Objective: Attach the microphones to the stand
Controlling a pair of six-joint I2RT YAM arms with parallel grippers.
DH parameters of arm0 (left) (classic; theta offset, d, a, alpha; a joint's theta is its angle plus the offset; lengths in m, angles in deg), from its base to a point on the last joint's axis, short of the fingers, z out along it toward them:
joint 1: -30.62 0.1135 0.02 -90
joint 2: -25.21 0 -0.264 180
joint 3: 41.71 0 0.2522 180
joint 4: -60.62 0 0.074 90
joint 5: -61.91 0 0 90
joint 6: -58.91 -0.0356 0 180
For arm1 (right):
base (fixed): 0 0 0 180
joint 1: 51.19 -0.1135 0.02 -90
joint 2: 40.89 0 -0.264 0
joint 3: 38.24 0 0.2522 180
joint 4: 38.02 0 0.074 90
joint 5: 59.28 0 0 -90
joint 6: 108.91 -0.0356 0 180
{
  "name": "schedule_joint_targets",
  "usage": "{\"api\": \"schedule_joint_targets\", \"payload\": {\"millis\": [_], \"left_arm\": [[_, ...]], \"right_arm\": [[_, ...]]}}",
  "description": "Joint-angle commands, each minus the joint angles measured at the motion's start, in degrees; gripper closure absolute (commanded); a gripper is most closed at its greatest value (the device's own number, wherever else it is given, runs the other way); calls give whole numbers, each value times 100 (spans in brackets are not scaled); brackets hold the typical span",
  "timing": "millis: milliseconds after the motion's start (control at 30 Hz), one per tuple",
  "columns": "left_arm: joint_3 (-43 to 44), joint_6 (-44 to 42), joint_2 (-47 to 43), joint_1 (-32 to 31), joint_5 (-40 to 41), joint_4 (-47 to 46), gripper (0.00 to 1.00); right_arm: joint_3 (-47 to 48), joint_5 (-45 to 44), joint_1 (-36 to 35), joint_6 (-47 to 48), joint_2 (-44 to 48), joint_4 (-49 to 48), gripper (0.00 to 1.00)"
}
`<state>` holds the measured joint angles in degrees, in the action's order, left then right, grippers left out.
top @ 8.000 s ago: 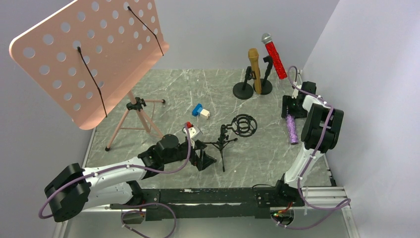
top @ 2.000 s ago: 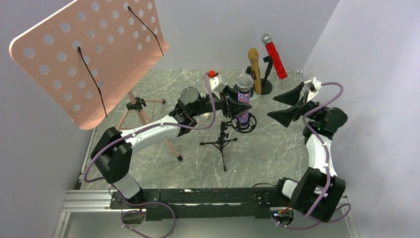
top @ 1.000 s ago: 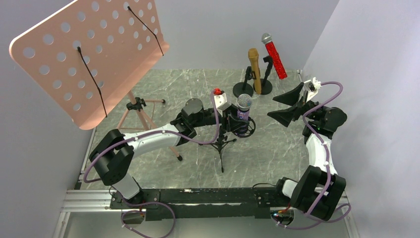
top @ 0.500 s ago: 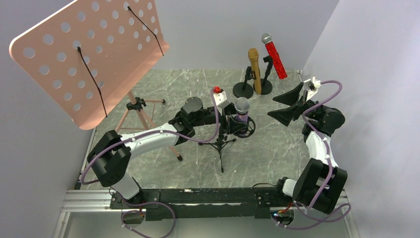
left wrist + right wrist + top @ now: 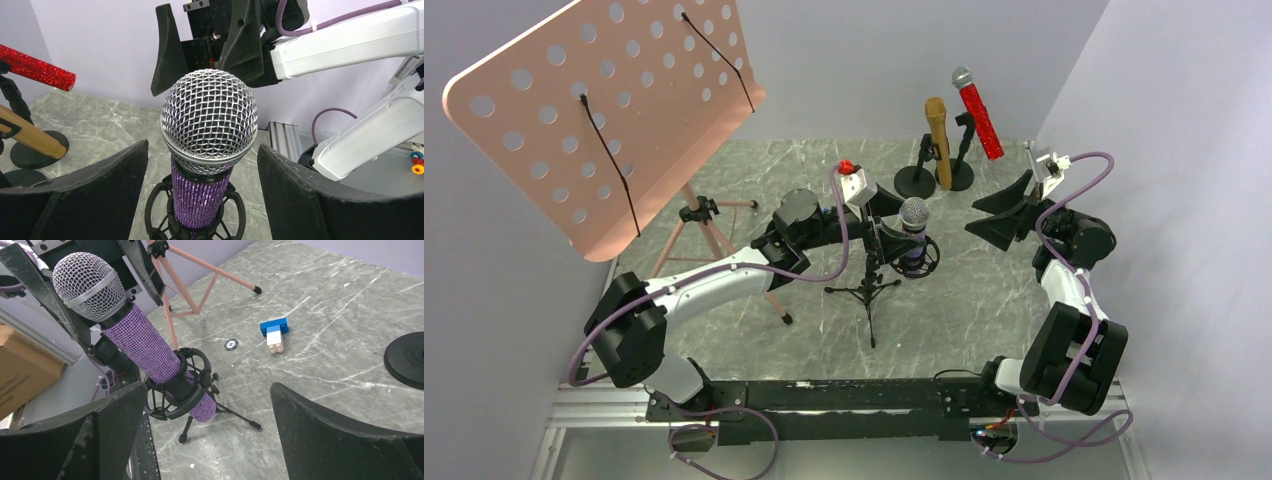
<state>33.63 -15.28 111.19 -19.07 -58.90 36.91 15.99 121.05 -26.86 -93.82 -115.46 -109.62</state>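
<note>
While the purple glitter microphone [image 5: 209, 130] is seated upright, slightly tilted, in the black ring mount [image 5: 172, 390] of a small tripod stand [image 5: 869, 290] near the middle of the table [image 5: 964, 310], it is flanked by the left gripper [image 5: 201, 150]. The jaws are spread wide, with a clear gap on each side of the silver grille, and nothing is pinched. The right gripper [image 5: 970, 218] is held raised to the right of the stand, well apart from it, its jaws likewise spread and pointed toward the microphone. At the far edge of the table the gold microphone [image 5: 938, 135] and the red glitter microphone [image 5: 977, 115] are carried on two black round-based stands [image 5: 915, 182]. A pink perforated music stand [image 5: 604, 110] is set at the left, and one of its legs is crossed by the left arm. A blue and white block [image 5: 274, 333] and a small dark disc [image 5: 230, 344] are seen on the table beyond the tripod stand.
</note>
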Motion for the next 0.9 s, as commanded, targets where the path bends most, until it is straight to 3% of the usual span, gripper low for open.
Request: {"api": "schedule_joint_targets", "payload": {"millis": [0, 100, 200, 267, 533, 567, 600, 633, 700, 767, 867], "left_arm": [[216, 115, -23, 19, -149, -368, 17], [145, 168, 47, 16, -126, -589, 21], [96, 221, 134, 19, -127, -723, 35], [124, 208, 192, 14, -165, -638, 38], [58, -36, 270, 17, -197, -406, 40], [45, -52, 271, 16, -225, -413, 44], [39, -67, 283, 18, -258, -419, 56], [38, -74, 292, 14, -282, -430, 77], [-3, -85, 312, 18, -310, -509, 94], [-19, -121, 344, 15, -344, -513, 100], [-79, -168, 413, 14, -416, -444, 100]], "right_arm": [[58, 187, 27, -111, 65, -1288, 0], [58, 192, 26, -111, 77, -1288, 0], [58, 196, 27, -111, 71, -1288, 0], [60, 196, 26, -115, 70, -1292, 0], [64, 205, 27, -120, 65, -1289, 0], [60, 205, 26, -121, 65, -1288, 0], [58, 205, 20, -120, 62, -1285, 0], [58, 205, 21, -120, 64, -1289, 0], [59, 205, 19, -121, 58, -1286, 0], [58, 205, 24, -121, 48, -1294, 0], [58, 205, 22, -120, 51, -1295, 0]]}}
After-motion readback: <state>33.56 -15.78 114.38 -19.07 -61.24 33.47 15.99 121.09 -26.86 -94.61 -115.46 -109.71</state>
